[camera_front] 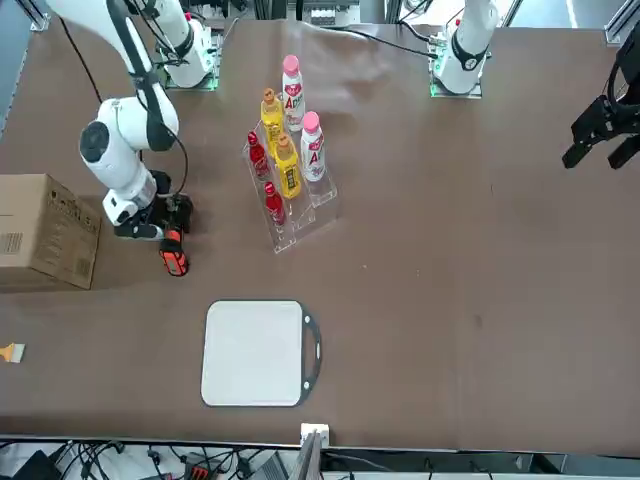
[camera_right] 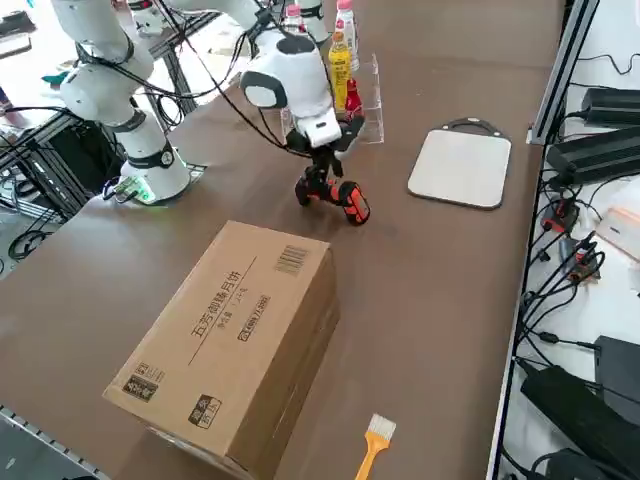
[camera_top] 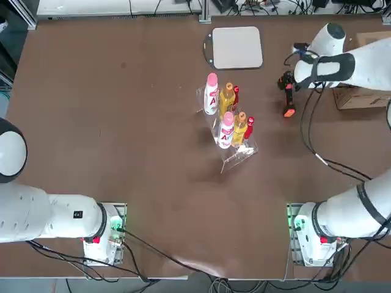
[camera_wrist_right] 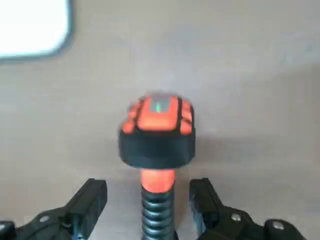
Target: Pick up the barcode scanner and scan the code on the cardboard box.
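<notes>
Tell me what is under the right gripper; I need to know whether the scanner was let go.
The barcode scanner lies on the table under the right gripper, between its open fingers, which stand clear of the ribbed handle. The handle's end is hidden.

barcode scanner (camera_right: 333, 195) on table (camera_right: 440, 280), between cardboard box (camera_right: 235, 335) and bottles (camera_right: 345, 60)

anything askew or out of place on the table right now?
Nothing spilled or damaged. The barcode scanner rests on the table beside the cardboard box, with the right gripper open around its handle, fingers clear of it. A small brush lies loose near the box.
</notes>
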`<act>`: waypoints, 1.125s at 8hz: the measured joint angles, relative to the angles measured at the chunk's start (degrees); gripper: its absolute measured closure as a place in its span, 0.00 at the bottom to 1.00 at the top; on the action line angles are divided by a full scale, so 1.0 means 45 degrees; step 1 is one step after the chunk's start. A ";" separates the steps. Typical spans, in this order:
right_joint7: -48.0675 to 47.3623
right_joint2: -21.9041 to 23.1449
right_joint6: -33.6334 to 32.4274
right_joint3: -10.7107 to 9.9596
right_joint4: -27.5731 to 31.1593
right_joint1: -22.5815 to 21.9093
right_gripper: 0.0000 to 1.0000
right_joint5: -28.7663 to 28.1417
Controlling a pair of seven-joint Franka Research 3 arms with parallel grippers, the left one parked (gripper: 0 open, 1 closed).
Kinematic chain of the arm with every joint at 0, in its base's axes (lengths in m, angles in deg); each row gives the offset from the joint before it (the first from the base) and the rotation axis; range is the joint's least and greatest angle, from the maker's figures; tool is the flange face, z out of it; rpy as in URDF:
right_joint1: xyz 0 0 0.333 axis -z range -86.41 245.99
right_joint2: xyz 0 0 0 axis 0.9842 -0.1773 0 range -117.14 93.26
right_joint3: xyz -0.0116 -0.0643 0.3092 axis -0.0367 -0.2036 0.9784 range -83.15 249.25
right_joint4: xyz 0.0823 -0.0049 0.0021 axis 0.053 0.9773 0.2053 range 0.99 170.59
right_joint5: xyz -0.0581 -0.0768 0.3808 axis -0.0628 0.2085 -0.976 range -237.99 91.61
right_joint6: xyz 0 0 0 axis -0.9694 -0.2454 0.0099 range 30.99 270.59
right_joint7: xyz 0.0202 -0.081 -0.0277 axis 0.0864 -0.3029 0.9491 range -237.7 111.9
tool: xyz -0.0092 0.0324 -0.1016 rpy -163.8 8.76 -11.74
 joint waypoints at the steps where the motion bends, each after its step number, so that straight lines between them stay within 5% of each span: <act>1: -0.0001 0.0835 -0.1184 -0.0017 -0.0506 0.0000 0.00 0.0000; 3: -0.0036 0.2207 -0.5667 -0.0232 -0.2716 0.0098 0.00 -0.0005; 5: -0.0020 0.2473 -0.9694 -0.0391 -0.6016 0.0642 0.00 -0.0003; 9: 0.0117 0.1376 -1.3240 -0.0449 -1.0204 0.1680 0.00 0.0232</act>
